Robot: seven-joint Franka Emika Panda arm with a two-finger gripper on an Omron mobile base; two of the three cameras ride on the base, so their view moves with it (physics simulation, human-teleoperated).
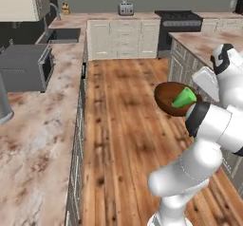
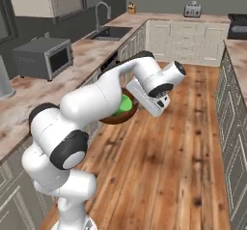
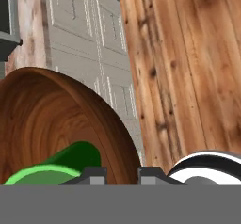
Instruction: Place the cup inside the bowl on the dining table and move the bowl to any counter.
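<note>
Floorboards (image 1: 123, 125) of warm wood fill the aisle between the counter (image 1: 42, 120), whose marbled tabletop runs along nine o'clock of the left base view, and the dining table (image 1: 204, 42) at two o'clock. On the counter stands a grey microwave (image 1: 26, 67), with a sink (image 1: 64, 34) beyond it toward eleven o'clock. The white arm (image 2: 96, 103) rises from the base, folds at a dark-jointed elbow and reaches forward over the aisle, its wrist turned so the hand lies roughly level above the floor. The bowl (image 1: 166, 99), dark reddish-brown, hangs in the air at the end of the arm, tilted on edge, well clear of both tabletops. The cup (image 1: 184, 98) lies on its side inside the bowl, bright green against the wood grain. In the hand view the fingers (image 3: 94, 175) stand narrowly apart, clamped on the bowl's rim at six o'clock, with the cup just inside at seven o'clock.
</note>
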